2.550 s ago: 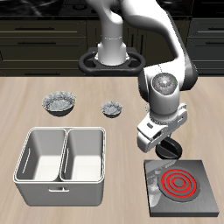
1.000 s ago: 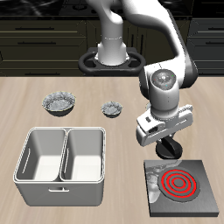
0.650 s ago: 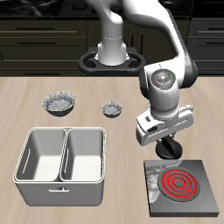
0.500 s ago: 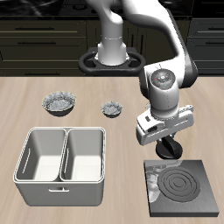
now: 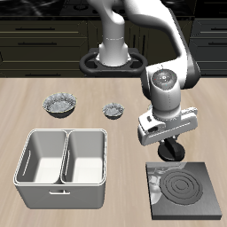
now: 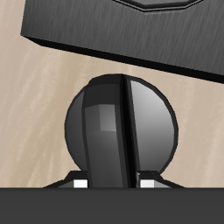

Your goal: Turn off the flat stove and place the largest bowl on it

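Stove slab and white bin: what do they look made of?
The stove looks like dark grey brushed metal: flat, reflective, with grey concentric rings and no glow. Its knob looks like glossy black plastic, with soft highlights. The bin looks like smooth white plastic or enamel, evenly shaded; either is possible.

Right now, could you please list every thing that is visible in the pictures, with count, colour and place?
flat stove: one, dark grey, grey burner rings, near the table's front edge.
speckled bowls: two seen, grey-white, farther back; the smaller one sits nearer the arm.
white bin: one, two compartments, beside the stove.
table: one, light wood.
gripper: one, white and black, at the stove's back edge; jaws on either side of the stove's knob.
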Controlling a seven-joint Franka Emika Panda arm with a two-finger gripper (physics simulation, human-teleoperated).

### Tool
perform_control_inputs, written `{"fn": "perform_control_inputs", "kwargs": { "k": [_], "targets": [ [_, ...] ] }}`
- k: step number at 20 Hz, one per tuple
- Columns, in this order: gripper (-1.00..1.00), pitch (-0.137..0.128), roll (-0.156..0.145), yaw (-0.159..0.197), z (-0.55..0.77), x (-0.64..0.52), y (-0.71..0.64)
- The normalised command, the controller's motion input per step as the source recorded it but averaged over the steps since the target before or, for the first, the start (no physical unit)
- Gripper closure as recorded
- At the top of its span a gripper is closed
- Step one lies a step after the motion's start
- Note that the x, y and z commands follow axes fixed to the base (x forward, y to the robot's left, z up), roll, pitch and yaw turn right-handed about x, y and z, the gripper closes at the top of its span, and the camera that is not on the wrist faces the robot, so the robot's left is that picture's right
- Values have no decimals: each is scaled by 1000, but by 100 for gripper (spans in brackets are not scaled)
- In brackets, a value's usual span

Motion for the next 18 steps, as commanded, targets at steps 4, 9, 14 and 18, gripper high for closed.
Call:
{"fn": "perform_control_inputs", "kwargs": {
  "k": [4, 9, 14, 18],
  "targets": [
    [100, -1, 8, -62, 91, 15, 33],
    [100, -7, 3, -68, 123, 50, 33],
    [100, -6, 4, -44, 105, 2, 43],
    [100, -4, -1, -48, 104, 21, 25]
  ]
}}
